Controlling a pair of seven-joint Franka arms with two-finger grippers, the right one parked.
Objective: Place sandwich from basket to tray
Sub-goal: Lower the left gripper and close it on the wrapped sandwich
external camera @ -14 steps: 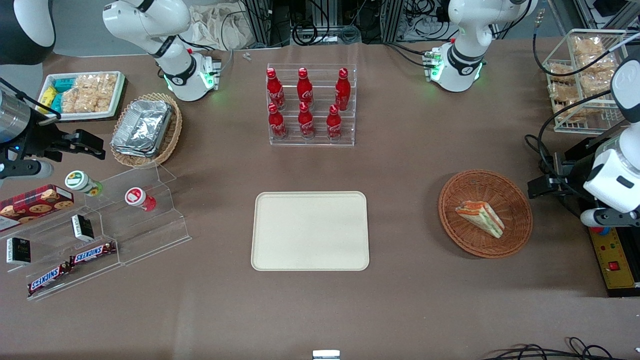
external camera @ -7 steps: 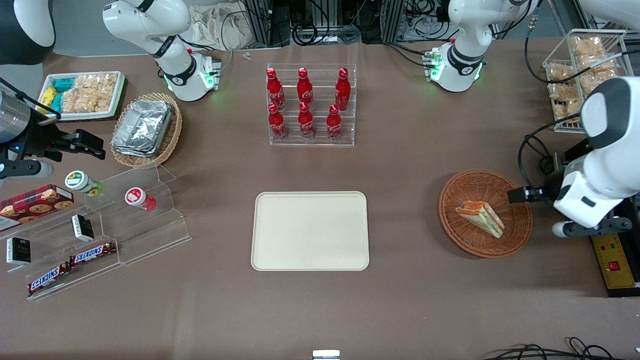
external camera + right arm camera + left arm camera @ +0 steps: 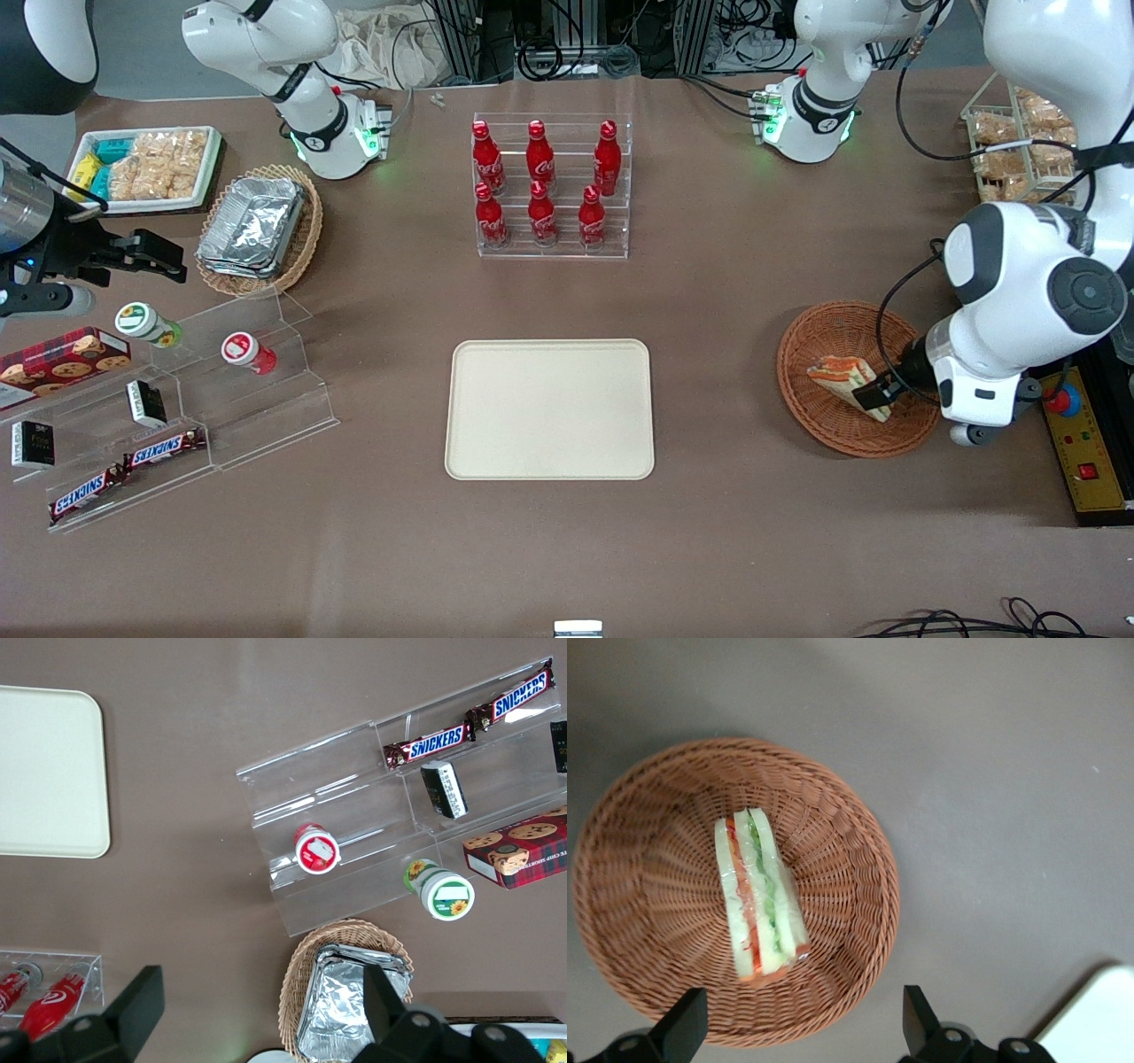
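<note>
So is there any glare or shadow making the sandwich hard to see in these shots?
Left wrist view: the sandwich is evenly lit in the basket, its clear wrap showing only faint sheen; the open gripper hangs above it. Front view: the arm covers part of the sandwich, and soft shadows sit under the tray.

Six red cola bottles (image 3: 540,186) upright in clear rack (image 3: 554,244); foil containers (image 3: 252,221) in pale wicker basket (image 3: 301,244); Snickers bars (image 3: 124,470) on acrylic steps (image 3: 266,416).

place: robot lab | evidence: Franka arm bases (image 3: 802,124) bolted to table (image 3: 709,549), cable-strewn racks (image 3: 567,35)
</note>
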